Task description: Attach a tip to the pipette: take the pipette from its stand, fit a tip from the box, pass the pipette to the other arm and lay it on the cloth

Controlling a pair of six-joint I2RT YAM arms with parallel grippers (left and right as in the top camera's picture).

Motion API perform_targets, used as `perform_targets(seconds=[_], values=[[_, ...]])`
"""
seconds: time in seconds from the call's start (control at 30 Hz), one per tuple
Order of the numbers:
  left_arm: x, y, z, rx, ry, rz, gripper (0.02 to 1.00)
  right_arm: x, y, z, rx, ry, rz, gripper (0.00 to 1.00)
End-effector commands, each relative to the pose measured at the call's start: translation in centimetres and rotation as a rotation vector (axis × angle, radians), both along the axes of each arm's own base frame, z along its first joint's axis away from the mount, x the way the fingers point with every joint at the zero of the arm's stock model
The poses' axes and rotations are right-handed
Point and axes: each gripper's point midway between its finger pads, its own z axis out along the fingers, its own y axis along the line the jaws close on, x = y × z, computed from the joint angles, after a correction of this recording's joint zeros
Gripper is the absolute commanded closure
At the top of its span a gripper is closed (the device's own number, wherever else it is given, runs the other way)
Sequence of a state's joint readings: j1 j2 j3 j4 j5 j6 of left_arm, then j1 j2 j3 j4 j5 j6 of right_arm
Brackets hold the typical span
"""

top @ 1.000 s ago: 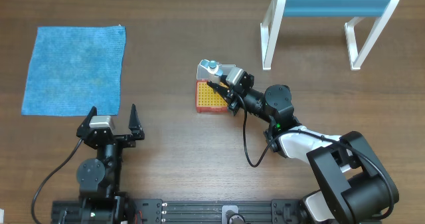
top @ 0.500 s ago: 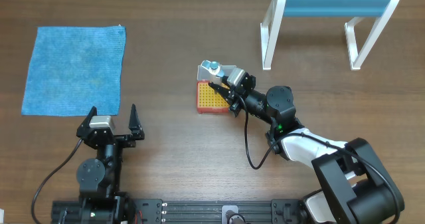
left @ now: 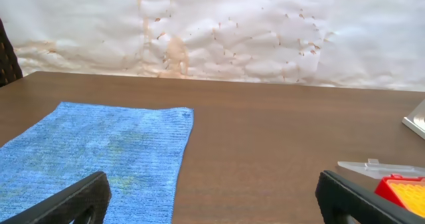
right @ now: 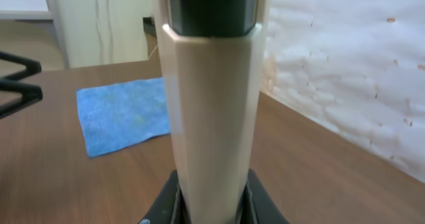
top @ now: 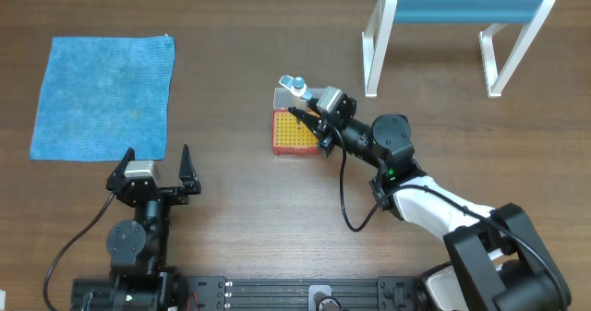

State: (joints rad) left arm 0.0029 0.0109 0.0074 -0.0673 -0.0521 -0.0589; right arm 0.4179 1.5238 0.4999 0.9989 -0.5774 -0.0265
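Wooden table (top: pixel 231 209), cloth (left: pixel 99 151) — right pincer (top: pixel 307 123) gripping pipette (right: pixel 212 117)

The top camera hangs above the brown wooden desk (top: pixel 231 209) and looks straight down from afar over a wide stretch of it. The left wrist camera sits low by the desk's near edge and faces level across to the white crinkled paper wall (left: pixel 232 31) behind the far edge. The right wrist camera sits right up against the white plastic pipette (right: pixel 212 117), facing the desk's far left corner. All three views share the blue woven cloth (top: pixel 102 97). The top and left wrist views also share the orange plastic tip box (top: pixel 294 133).
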Motion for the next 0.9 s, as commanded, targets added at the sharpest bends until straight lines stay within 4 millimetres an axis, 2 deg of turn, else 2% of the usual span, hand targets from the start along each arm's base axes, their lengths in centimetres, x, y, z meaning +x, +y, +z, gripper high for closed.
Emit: perform_targets(seconds=[0.03, 0.17, 0.3, 0.4, 0.5, 0.63, 0.77, 0.9], values=[[0.0, 0.2, 0.0, -0.014, -0.002, 0.013, 0.020, 0.8, 0.1, 4.4, 0.018, -0.004, -0.010, 0.925], [0.0, 0.2, 0.0, -0.014, -0.002, 0.013, 0.020, 0.8, 0.1, 7.3, 0.013, 0.007, -0.011, 0.925], [0.0, 0.2, 0.0, -0.014, -0.002, 0.013, 0.020, 0.5, -0.1, 11.6, 0.032, -0.036, -0.011, 0.925], [0.0, 0.2, 0.0, -0.014, -0.002, 0.013, 0.020, -0.2, -0.4, 14.7, 0.062, -0.104, -0.010, 0.925], [0.0, 0.2, 0.0, -0.014, -0.002, 0.013, 0.020, -1.1, -0.8, 16.7, 0.079, -0.131, -0.010, 0.925], [0.0, 0.2, -0.1, -0.014, -0.001, 0.013, 0.020, -2.1, -1.2, 17.0, 0.083, -0.005, -0.007, 0.925], [0.0, 0.2, -0.1, -0.014, -0.001, 0.013, 0.020, -4.8, -0.2, 17.1, 0.093, 0.071, 0.136, 0.925], [0.0, 0.2, 0.0, -0.014, -0.002, 0.013, 0.020, -6.5, 0.5, 15.5, 0.065, 0.154, 0.241, 0.925]])
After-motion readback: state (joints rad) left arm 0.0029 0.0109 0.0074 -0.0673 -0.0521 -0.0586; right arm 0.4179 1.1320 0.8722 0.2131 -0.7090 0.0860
